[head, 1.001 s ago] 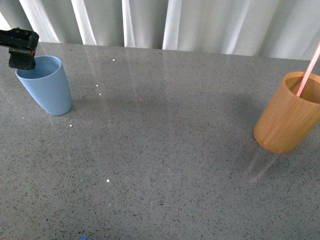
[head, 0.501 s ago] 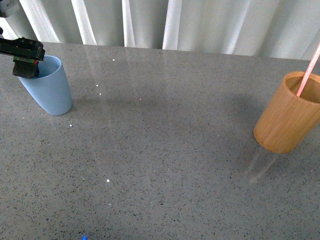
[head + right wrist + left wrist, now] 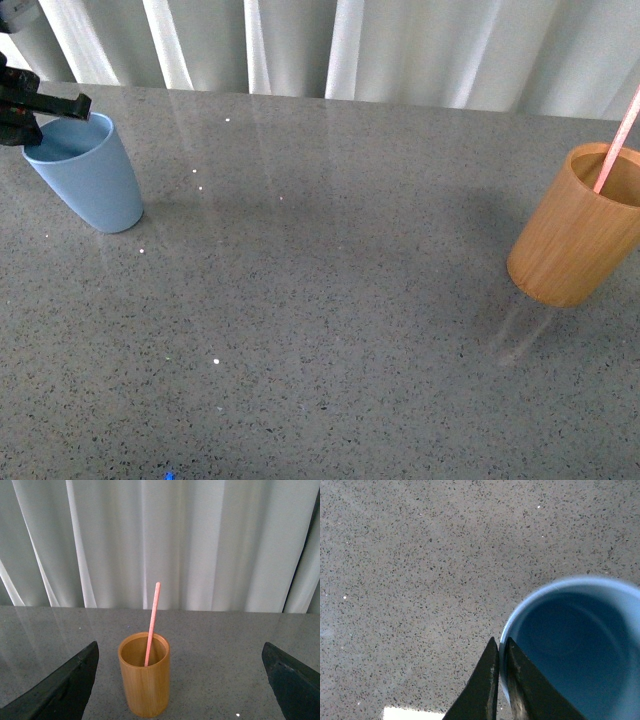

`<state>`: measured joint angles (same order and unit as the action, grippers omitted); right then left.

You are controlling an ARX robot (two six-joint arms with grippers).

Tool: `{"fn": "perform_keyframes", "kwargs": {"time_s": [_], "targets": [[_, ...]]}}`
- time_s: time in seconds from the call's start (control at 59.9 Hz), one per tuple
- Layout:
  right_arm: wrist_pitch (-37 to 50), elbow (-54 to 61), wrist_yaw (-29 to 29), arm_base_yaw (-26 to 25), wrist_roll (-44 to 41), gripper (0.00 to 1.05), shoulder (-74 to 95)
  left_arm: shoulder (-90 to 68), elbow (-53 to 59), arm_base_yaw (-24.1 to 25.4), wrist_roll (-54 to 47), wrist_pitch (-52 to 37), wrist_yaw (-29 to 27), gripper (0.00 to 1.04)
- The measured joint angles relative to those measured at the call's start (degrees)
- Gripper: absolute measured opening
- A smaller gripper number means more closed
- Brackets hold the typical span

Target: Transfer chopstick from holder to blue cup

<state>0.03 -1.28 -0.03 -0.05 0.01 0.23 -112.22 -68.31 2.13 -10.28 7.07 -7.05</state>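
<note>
The light blue cup (image 3: 88,173) stands at the far left of the grey table, leaning slightly. My left gripper (image 3: 40,110) is shut on the cup's rim (image 3: 506,650), one finger inside and one outside; the cup's inside (image 3: 575,650) holds nothing. At the right stands the orange-brown wooden holder (image 3: 578,228) with one pinkish-red chopstick (image 3: 616,140) leaning out of it. In the right wrist view the holder (image 3: 144,682) and chopstick (image 3: 152,622) stand ahead, between the spread fingers of my right gripper (image 3: 180,680), which is open and well short of them.
The speckled grey tabletop (image 3: 330,300) stretches between cup and holder. White curtains (image 3: 330,45) hang behind the table's far edge. A small blue speck (image 3: 169,476) lies near the front edge.
My left gripper has shifted left and slightly down at the cup's rim, and the cup's top now leans a little more to the left. Holder and chopstick have not moved.
</note>
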Motion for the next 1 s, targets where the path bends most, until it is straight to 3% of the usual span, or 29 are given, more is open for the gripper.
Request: {"fn": "perform_keyframes", "kwargs": {"time_s": [0.367,0.768,1.001], "targets": [[0.0,0.0,0.0,0.0,0.0,0.95,0.0,0.7,-0.1,-1.4,1.8,2.2,1.6,0.03],[0.0,0.0,0.0,0.0,0.0,0.95,0.0,4.1,-0.2,-8.7,5.4,6.9,6.2,0.03],[0.0,0.0,0.0,0.0,0.0,0.95,0.0,4.1,-0.2,-8.6,5.4,6.9,5.6,0.03]]}}
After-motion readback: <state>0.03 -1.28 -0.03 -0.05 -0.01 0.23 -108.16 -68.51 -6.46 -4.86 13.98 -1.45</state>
